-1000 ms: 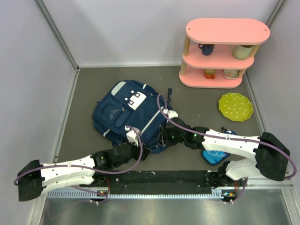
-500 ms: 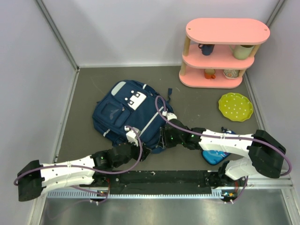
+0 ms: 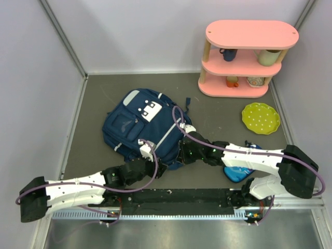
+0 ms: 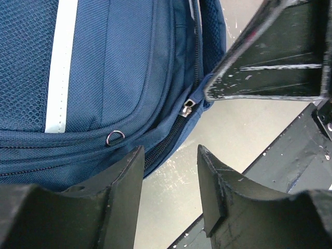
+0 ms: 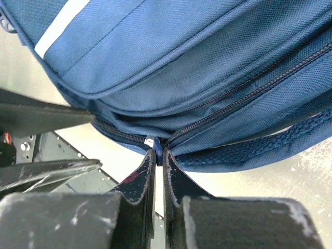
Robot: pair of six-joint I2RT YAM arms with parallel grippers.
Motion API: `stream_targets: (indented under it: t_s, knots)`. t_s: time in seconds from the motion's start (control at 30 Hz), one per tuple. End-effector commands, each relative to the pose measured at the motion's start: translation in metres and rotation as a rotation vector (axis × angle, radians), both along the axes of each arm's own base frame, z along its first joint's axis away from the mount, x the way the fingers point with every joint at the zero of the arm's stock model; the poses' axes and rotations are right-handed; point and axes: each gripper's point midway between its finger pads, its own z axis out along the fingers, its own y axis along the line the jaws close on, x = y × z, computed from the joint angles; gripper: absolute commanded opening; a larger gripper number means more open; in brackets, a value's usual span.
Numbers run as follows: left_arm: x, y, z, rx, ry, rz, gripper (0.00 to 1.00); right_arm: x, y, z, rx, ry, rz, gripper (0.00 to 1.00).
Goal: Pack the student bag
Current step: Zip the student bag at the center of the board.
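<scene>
From above, the student bag lies flat on the desk, at 10 o'clock from the desk's middle. The left claw and right claw both sit at the bag's 5 o'clock corner.

The left wrist view shows the left claw gaping wide and holding nothing, with the zip slider at its 12 o'clock.

The right wrist view shows the right claw narrowed to a sliver, its tips against the bag's seam by the zip slider. It is unclear whether anything is pinched.

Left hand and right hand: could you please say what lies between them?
Left wrist view: the corner of the student bag, its zipper pull at the right hand, then bare table towards the left hand.
</scene>
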Motion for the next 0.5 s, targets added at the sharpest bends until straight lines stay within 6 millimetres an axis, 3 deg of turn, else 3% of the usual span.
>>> stream_targets:
  t_s: [0.0,0.13,0.47]
  knots:
    - [0.007,-0.003,0.003,-0.017,-0.023,0.030,0.52,-0.003,0.003,0.034,0.043,-0.074,0.042,0.00]
    - [0.011,-0.007,0.001,0.024,-0.039,0.023,0.61,-0.006,0.002,0.046,0.068,-0.117,0.059,0.00]
    - [0.029,-0.022,0.010,0.071,-0.120,0.030,0.70,-0.004,0.002,0.057,0.096,-0.171,0.074,0.00]
